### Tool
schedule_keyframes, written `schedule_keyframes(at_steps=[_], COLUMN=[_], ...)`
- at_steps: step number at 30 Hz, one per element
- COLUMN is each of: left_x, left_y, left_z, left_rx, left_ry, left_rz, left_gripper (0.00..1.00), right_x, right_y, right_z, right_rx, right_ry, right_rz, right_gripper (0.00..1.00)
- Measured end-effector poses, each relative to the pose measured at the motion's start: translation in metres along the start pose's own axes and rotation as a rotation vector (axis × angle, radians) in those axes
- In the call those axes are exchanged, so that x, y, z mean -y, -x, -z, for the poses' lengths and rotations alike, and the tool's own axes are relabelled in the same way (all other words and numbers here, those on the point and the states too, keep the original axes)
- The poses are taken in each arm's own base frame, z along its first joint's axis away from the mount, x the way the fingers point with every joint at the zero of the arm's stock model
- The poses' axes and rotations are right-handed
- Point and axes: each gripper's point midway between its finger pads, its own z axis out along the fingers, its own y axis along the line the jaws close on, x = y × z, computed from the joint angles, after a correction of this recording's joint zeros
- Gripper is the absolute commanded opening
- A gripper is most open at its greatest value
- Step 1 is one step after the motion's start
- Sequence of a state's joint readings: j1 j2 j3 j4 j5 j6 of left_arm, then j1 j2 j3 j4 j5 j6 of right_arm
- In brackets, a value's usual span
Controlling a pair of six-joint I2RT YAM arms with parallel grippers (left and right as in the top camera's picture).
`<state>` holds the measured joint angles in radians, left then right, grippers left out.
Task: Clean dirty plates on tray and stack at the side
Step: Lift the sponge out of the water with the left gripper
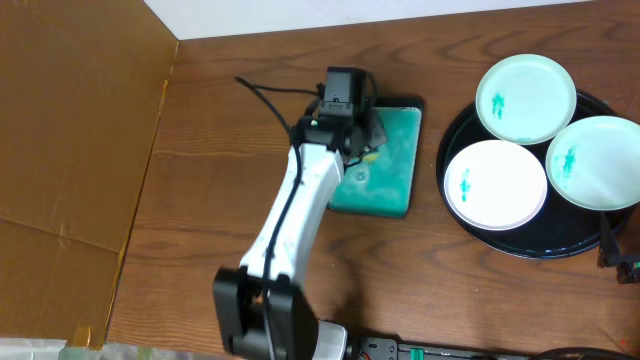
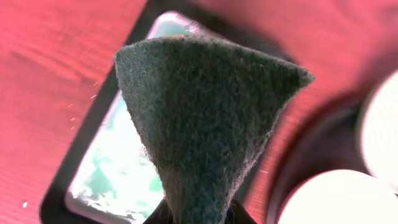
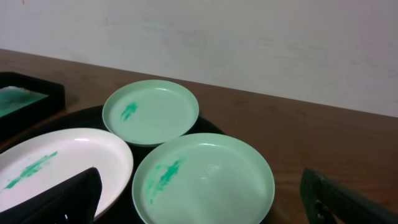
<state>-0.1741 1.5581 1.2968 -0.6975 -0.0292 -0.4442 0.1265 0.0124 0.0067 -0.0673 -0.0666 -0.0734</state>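
Three pale plates lie on the round black tray [image 1: 470, 232]: one at the back [image 1: 526, 96], one at the front left [image 1: 495, 184] and one at the right [image 1: 600, 162], each with a teal smear. My left gripper [image 1: 352, 140] hovers over a teal rectangular tray [image 1: 390, 165] and is shut on a dark green scouring pad [image 2: 205, 118], which fills the left wrist view. My right gripper [image 3: 199, 193] is open and empty, low at the tray's right edge, with the right plate [image 3: 205, 177] between its fingers' line of sight.
A brown cardboard wall [image 1: 70, 150] stands along the left of the table. The left arm's base stands at the front edge. The black tray's rim [image 2: 311, 143] and a plate [image 2: 336, 199] show right of the teal tray in the left wrist view.
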Motion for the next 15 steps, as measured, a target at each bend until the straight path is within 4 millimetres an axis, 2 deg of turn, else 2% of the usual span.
schedule_keyframes(at_steps=[3,6,9,12,15], left_x=[0.015,0.020,0.004,-0.016,-0.032], left_y=[-0.003,-0.005,-0.022,-0.045,-0.055], left_z=[0.002,-0.014,-0.055,-0.087,-0.091], left_rx=[0.011,0.017,-0.035,-0.128,-0.181], left_ry=[-0.027,-0.019,0.068,0.153,0.203], left_rz=[-0.030,-0.044,-0.055,-0.064,-0.076], left_gripper=[0.07,0.07,0.07,0.07,0.07], right_x=[0.000,0.000,0.000,0.000,0.000], right_y=[0.000,0.000,0.000,0.000,0.000], right_z=[0.000,0.000,0.000,0.000,0.000], right_rx=[0.000,0.000,0.000,0.000,0.000], right_ry=[0.000,0.000,0.000,0.000,0.000], right_rz=[0.000,0.000,0.000,0.000,0.000], right_gripper=[0.99,0.99,0.99,0.99,0.99])
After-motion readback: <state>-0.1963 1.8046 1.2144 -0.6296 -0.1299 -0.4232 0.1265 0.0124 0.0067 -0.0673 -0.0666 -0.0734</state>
